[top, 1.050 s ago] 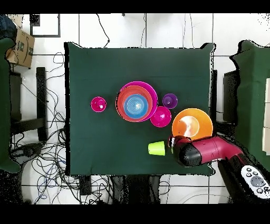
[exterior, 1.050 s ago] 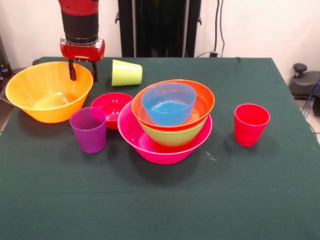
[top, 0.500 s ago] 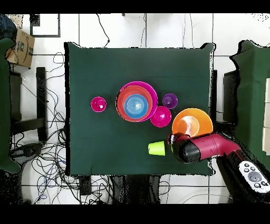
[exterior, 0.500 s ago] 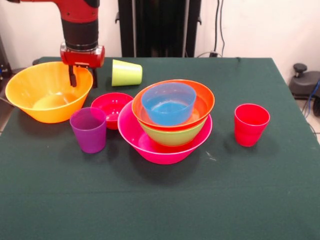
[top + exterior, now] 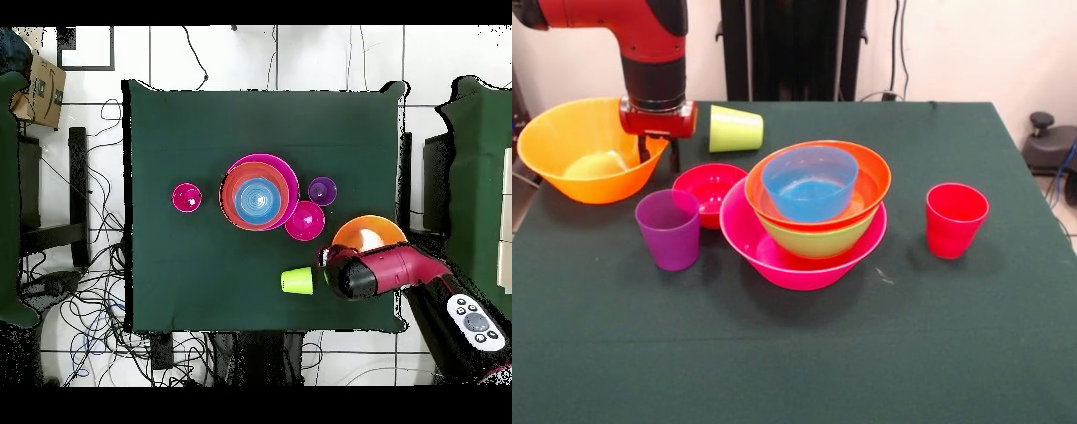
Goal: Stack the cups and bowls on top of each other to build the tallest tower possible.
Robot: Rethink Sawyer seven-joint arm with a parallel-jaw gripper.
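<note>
Since one second ago, the large glossy yellow-orange plastic bowl (image 5: 587, 150) has shifted on the green cloth table (image 5: 803, 353) toward the table's edge; my gripper (image 5: 658, 152) has moved down.

Front view, near to far:

1. Nearest the camera stands the small translucent purple plastic tumbler (image 5: 668, 229), upright, mouth up.
2. Beside it is the tower (image 5: 812, 216): the wide glossy pink plastic bowl (image 5: 794, 261) as lowest piece, the medium green plastic bowl (image 5: 817, 240) nested in it, the medium orange-red plastic bowl (image 5: 869, 181) in that, and the small blue plastic bowl (image 5: 810, 183) on top.
3. The small translucent red plastic tumbler (image 5: 955, 219) stands upright, well apart from the tower on the other side.
4. The small red plastic bowl (image 5: 708, 190) sits just behind the purple tumbler, touching or nearly touching the pink bowl.
5. My gripper is closing on the rim of the yellow-orange bowl, one finger (image 5: 643, 150) inside and one outside the wall. The bowl rests on the cloth, slightly tilted.
6. Farthest, the small translucent lime green plastic tumbler (image 5: 734, 129) lies on its side.

The overhead view places the yellow-orange bowl partly past the table edge.
</note>
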